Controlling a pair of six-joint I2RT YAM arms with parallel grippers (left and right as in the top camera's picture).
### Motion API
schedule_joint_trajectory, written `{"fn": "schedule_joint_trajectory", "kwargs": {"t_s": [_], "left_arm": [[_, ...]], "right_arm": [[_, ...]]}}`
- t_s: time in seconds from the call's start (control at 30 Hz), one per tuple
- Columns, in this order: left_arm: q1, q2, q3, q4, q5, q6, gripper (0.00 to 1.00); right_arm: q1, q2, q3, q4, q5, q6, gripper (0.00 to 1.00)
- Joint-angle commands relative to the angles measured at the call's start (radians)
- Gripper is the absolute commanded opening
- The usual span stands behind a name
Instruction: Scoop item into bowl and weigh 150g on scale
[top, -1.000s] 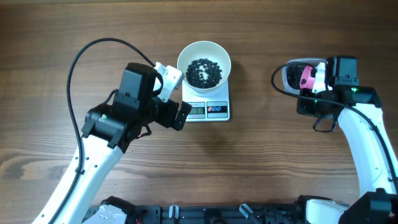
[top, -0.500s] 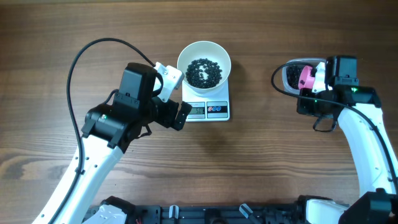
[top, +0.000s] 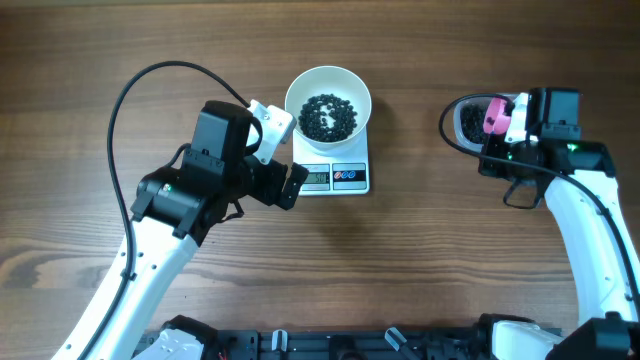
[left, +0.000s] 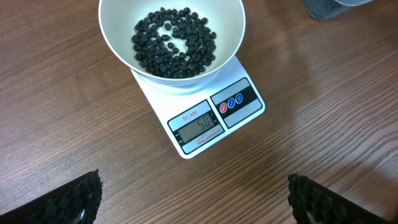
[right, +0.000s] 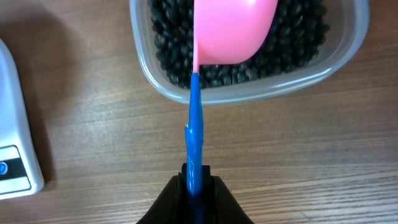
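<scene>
The white bowl (top: 300, 95) stands on the white scale (top: 350, 178) at the table's middle back, with a shallow layer of black beads (top: 328, 117) in it. The left wrist view shows the same bowl (left: 233, 31), beads (left: 174, 40) and the lit display of the scale (left: 199, 127). My left gripper (top: 285, 155) hangs open just left of the scale, its fingers (left: 81, 199) wide apart over bare wood. My right gripper (right: 194, 180) is shut on the blue handle of a pink scoop (right: 233, 28). The scoop is held over a clear tub (right: 249, 90) of black beads (right: 298, 43).
The tub (top: 458, 105) sits at the back right, well away from the scale. A black cable (top: 130, 90) loops over the left of the table. The scale's corner (right: 12, 162) shows at the left edge of the right wrist view.
My right gripper has moved a little toward the table's back with the scoop, bringing it further over the tub. The left arm, bowl and scale have not moved.
</scene>
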Motion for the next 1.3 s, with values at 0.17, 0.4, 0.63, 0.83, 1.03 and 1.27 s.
{"fn": "schedule_joint_trajectory", "kwargs": {"t_s": [0.17,0.4,0.63,0.83,1.03,1.27], "left_arm": [[-0.004,0.004,0.022,0.002,0.016,-0.006,1.0],[-0.004,0.004,0.022,0.002,0.016,-0.006,1.0],[-0.004,0.004,0.022,0.002,0.016,-0.006,1.0],[-0.004,0.004,0.022,0.002,0.016,-0.006,1.0],[-0.004,0.004,0.022,0.002,0.016,-0.006,1.0],[-0.004,0.004,0.022,0.002,0.016,-0.006,1.0]], "right_arm": [[-0.004,-0.033,0.016,0.008,0.013,0.025,0.18],[-0.004,-0.033,0.016,-0.001,0.013,0.025,0.06],[-0.004,-0.033,0.024,0.009,0.013,0.024,0.04],[-0.004,-0.061,0.109,-0.002,0.025,-0.038,0.04],[-0.004,-0.055,0.118,-0.057,0.173,-0.132,0.04],[-0.004,0.01,0.117,-0.117,0.286,-0.184,0.04]]}}
